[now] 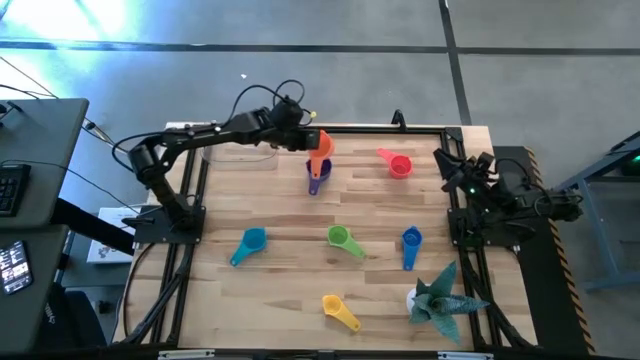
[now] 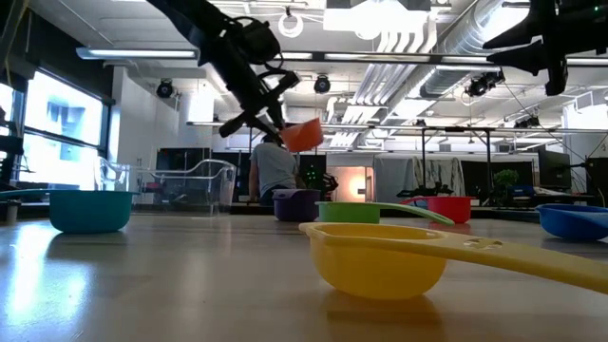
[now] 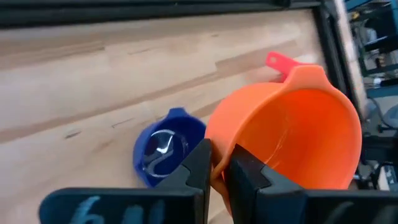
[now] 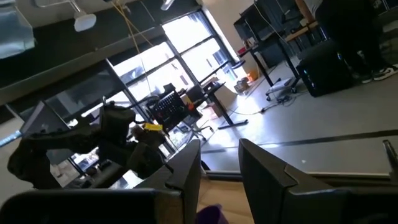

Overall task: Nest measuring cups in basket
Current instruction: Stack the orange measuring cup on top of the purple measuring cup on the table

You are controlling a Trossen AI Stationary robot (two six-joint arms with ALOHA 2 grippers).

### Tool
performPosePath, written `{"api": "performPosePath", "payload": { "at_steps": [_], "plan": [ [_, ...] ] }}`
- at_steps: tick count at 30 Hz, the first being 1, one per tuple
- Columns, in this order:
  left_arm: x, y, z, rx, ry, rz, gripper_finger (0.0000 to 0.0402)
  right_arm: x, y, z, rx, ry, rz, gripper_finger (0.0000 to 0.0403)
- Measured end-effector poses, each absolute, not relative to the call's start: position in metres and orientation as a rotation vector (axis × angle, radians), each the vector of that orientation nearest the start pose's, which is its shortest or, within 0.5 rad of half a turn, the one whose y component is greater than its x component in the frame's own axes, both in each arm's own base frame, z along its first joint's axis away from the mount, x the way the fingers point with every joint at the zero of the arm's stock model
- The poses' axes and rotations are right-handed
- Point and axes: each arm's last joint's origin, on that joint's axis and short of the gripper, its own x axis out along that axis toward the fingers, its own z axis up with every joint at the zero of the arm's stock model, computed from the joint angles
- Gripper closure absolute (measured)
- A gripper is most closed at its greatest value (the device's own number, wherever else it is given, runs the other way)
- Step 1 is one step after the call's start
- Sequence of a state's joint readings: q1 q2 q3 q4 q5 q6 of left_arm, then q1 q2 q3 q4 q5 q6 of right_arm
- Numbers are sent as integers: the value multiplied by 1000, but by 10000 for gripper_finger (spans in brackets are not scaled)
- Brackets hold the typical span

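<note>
Seven cups are in play, and you have one of them: the left gripper [image 3: 217, 171], at upper centre of the high view, has its fingers clamped on the rim of the orange cup [image 1: 321, 146] and holds it in the air above the purple cup [image 1: 315, 178]. The rest lie apart on the desk [image 1: 290, 290]: red cup [image 1: 398, 164] at upper right, light blue cup [image 1: 250, 243] at lower left, green cup [image 1: 340, 238] at centre, dark blue cup [image 1: 411, 243] and yellow cup [image 1: 338, 309] lower down. Your clear basket [image 1: 240, 152] sits at the upper left edge, just beside the left arm. Judge these cups light, stiff and smooth, so a rim pinch may slip or tip; the short handle or wall near it looks the steadier hold. The right gripper [image 4: 217, 165] waits at the right edge, fingers parted. No brand, label or size marking is readable on any cup.
</note>
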State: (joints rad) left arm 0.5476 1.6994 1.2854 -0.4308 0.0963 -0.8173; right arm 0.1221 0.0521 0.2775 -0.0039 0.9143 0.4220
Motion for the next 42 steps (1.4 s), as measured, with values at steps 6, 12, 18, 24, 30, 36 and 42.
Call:
{"api": "performPosePath", "payload": {
  "at_steps": [6,12,18,24,30,36,42],
  "plan": [
    [316,187,235,-1065,666,781,376,68,-15,247,520,-346,-738,302],
    [323,188,219,-1085,707,800,376,68,-15,246,516,-337,-737,302],
    [326,189,205,-1096,749,810,377,68,-15,245,511,-328,-736,302],
    [327,190,200,-1111,763,823,375,69,-14,244,505,-315,-730,302],
    [325,188,199,-1123,791,840,376,69,-14,244,504,-313,-731,302],
    [325,188,199,-1123,791,839,370,69,-14,244,503,-312,-731,302],
    [325,188,199,-1120,790,838,369,69,-14,244,502,-310,-732,302]
  ]
}}
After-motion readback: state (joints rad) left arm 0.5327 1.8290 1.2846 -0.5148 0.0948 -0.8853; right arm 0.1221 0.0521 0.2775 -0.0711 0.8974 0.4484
